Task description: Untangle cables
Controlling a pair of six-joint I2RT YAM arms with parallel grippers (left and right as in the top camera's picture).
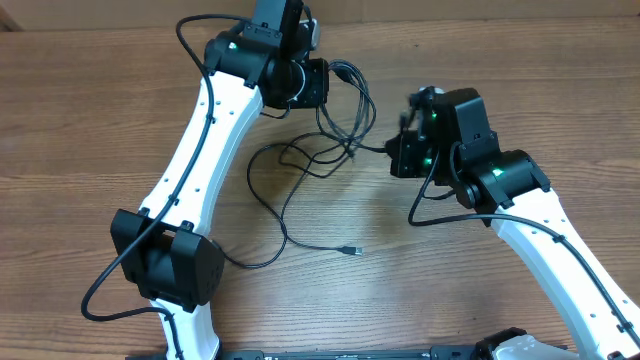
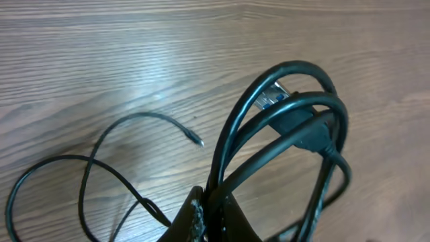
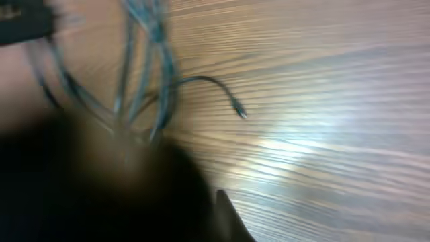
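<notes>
our left gripper (image 2: 205, 218) is pinching the cables (image 2: 295, 101), loops fanning out ahead of its fingers. our right gripper (image 1: 392, 152) looks clamped on one strand. we'd draw the hands apart gently, watching for knots cinching. the bundle's long axis runs back to front; a loose plug tip (image 1: 350, 250) lies well apart from both.

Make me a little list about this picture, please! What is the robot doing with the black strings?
surface: wooden table
cables: thin, black, tangled in loops between the two arms
left end effector: shut on a bunch of cable loops
right end effector: shut; one strand runs straight into it, so it seems to hold that strand; its own camera view is blurred
loose end: one plug tip lies free on the table
job so far: not yet untangled
</notes>
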